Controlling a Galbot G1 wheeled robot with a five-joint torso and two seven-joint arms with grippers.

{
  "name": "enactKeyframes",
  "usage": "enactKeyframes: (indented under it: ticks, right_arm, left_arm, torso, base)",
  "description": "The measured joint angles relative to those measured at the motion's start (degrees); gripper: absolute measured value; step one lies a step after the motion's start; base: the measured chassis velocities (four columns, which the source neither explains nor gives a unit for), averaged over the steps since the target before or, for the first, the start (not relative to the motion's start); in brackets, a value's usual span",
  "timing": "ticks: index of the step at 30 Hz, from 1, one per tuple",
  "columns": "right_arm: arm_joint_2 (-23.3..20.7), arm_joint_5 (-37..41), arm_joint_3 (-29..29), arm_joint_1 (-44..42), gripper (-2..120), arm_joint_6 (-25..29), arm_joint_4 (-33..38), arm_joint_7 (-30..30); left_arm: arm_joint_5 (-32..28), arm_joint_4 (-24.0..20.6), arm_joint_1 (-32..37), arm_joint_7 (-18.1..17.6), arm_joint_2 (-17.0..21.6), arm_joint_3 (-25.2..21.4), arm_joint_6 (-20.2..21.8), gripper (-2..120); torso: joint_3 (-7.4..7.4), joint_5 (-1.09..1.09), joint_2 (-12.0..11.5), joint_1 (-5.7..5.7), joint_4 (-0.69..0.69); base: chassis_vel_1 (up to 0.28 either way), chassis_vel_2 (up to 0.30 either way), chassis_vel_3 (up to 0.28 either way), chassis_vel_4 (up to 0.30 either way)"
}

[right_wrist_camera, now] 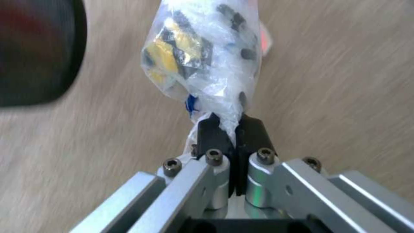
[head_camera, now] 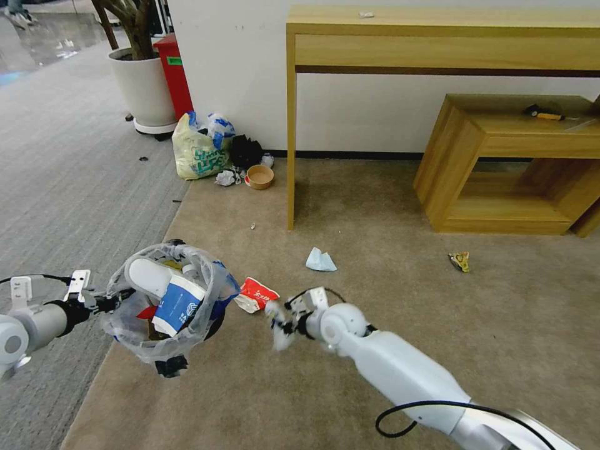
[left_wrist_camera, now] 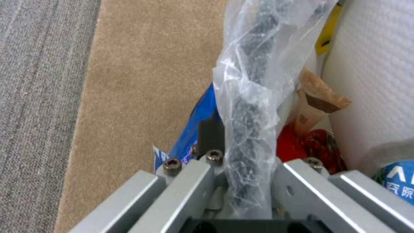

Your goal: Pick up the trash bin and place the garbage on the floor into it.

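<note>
Over tan carpet, the right gripper (head_camera: 279,325) fingers pinch a clear wrapper (right_wrist_camera: 207,55) just right of the trash bin (head_camera: 165,303), whose rim the left gripper (head_camera: 103,301) fingers clamp.

White arms (head_camera: 400,369) with black cables, silver brackets (right_wrist_camera: 181,191) with hex screws, and black jaws.

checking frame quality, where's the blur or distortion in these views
Head view: right gripper smeared by motion. Right wrist view: carpet streaked, clear plastic wrapper soft. Left wrist view: trash bin rim reasonably sharp in the left gripper.
</note>
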Motion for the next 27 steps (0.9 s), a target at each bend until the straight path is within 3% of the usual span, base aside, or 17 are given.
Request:
enactKeyframes:
  ticks: [8,14,21,27]
  right_arm:
    - [-2.74,-2.58,6.03,2.36,0,3.48,10.46,0.71]
    - [-0.98,-1.55,6.47,8.55,0,7.07,15.08,-4.14]
    - [3.51,4.25,-0.41,18.5,0,6.72,17.68,-9.57]
    - [5.32,5.93,-7.34,21.54,0,4.77,17.4,-10.65]
  left_arm:
    - [1.87,0.25,-0.51,0.3,-0.51,0.79,0.0,0]
    - [3.42,-0.94,-0.6,0.0,-0.48,2.0,0.0,0]
    - [3.56,-1.06,-1.89,-0.3,1.29,3.4,0.0,0]
    - [3.53,-1.41,-2.04,0.57,3.39,3.76,0.0,0]
  torso:
    - [0.0,0.0,0.0,0.0,-0.01]
    - [0.0,0.0,0.0,0.0,0.01]
    - [0.0,-0.02,0.0,0.0,0.02]
    - [0.0,-0.02,0.0,0.0,0.01]
  base:
    - [0.0,0.0,0.0,0.0]
    - [0.0,0.0,0.0,0.0]
    - [0.0,0.0,0.0,0.0]
    - [0.0,0.0,0.0,0.0]
